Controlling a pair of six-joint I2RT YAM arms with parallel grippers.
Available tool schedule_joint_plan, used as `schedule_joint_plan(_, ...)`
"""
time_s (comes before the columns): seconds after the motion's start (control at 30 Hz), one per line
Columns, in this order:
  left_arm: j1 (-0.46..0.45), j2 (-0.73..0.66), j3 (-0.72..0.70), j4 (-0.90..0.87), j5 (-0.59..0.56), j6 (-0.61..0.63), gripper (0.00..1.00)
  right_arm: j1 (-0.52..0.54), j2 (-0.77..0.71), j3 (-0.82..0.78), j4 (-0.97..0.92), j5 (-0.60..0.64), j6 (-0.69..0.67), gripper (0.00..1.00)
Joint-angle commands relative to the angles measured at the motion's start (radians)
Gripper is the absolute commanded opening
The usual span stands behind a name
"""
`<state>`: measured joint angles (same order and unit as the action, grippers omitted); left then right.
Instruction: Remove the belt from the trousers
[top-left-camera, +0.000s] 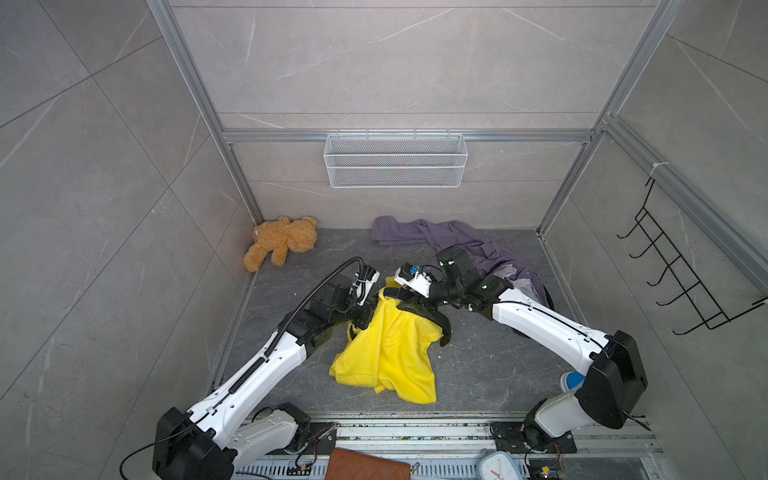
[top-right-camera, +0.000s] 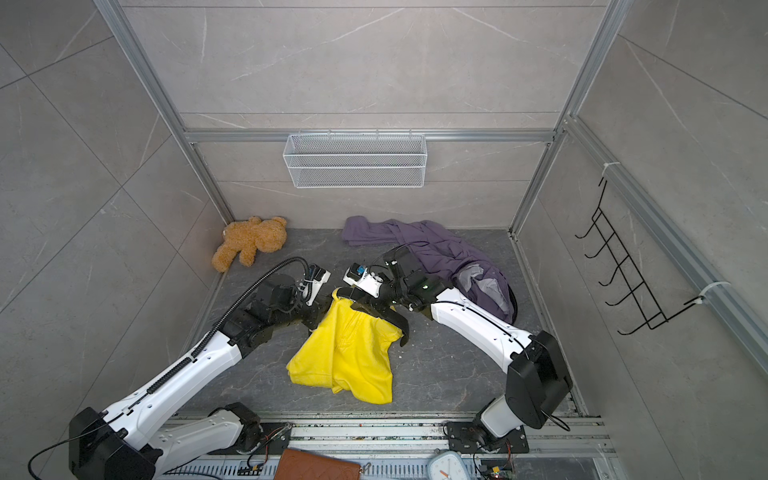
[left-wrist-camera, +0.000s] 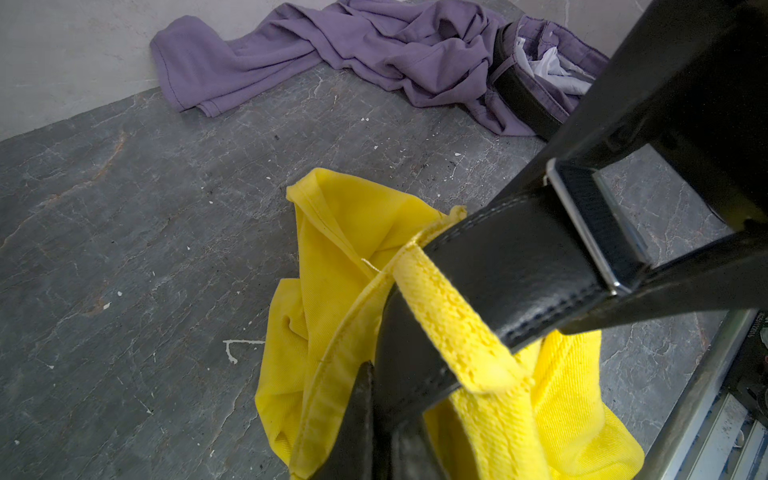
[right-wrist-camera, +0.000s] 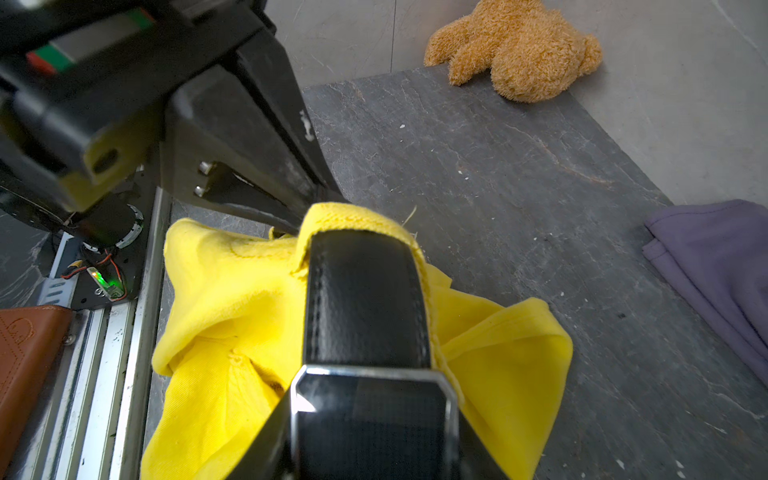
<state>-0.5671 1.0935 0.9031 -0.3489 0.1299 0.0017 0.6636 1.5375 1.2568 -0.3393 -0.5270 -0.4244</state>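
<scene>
Scene: Two robot arms meet over yellow trousers (top-left-camera: 390, 357) on the grey counter (top-left-camera: 478, 374), nearer the robot than the bear (top-left-camera: 282, 245) and off to its right.
Trousers: The waist end is raised off the counter between the two tools. The legs drape down onto the counter.
Belt: The black belt (left-wrist-camera: 498, 266) passes through a yellow loop (left-wrist-camera: 449, 328) at the waist. Its buckle (right-wrist-camera: 370, 415) stands clear of the cloth. In both top views the strap runs on along the waistband (left-wrist-camera: 332, 395), and its far end hangs loose on the side away from the bear.
Left tool: The left tool (right-wrist-camera: 299, 216) has its jaws together, pinching the trousers just beside the loop, seemingly to anchor the cloth.
Right tool: The right tool (left-wrist-camera: 577, 253) has a jaw on either side of the buckle, both touching it, so it is clamped on the buckle.
Done: The belt looks unfastened and its buckle end is in hand.
Left: The strap still sits in at least one loop, and how many more hold it cannot be told. It must be drawn fully out, so the job looks early to midway.
Also in shot: A purple garment (left-wrist-camera: 332, 45) with a second belt (left-wrist-camera: 523, 99) lies by the back wall to the bear's right, with no tool on it.
</scene>
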Motion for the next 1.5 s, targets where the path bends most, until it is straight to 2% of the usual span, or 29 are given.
schedule_joint_plan(0.0, 0.006, -0.011, 0.032, -0.007, -0.018, -0.039, 0.00, -0.019, -0.044, -0.002, 0.047, 0.019, 0.038, 0.28)
schedule_joint_plan(0.33, 0.016, -0.032, -0.044, -0.060, -0.056, -0.105, 0.00, -0.112, -0.076, -0.043, 0.146, -0.079, 0.164, 0.21)
schedule_joint_plan(0.5, 0.059, -0.041, -0.059, -0.091, -0.066, -0.144, 0.00, -0.157, -0.095, -0.075, 0.210, -0.091, 0.235, 0.17)
schedule_joint_plan(0.73, 0.066, -0.045, -0.059, -0.151, -0.118, -0.162, 0.00, -0.199, -0.115, -0.112, 0.277, -0.094, 0.312, 0.14)
schedule_joint_plan(1.13, 0.184, -0.081, -0.095, -0.180, -0.227, -0.265, 0.00, -0.241, -0.146, -0.131, 0.279, -0.043, 0.340, 0.11)
schedule_joint_plan(1.47, 0.307, -0.163, -0.141, -0.170, -0.263, -0.344, 0.00, -0.273, -0.181, -0.177, 0.311, -0.028, 0.388, 0.09)
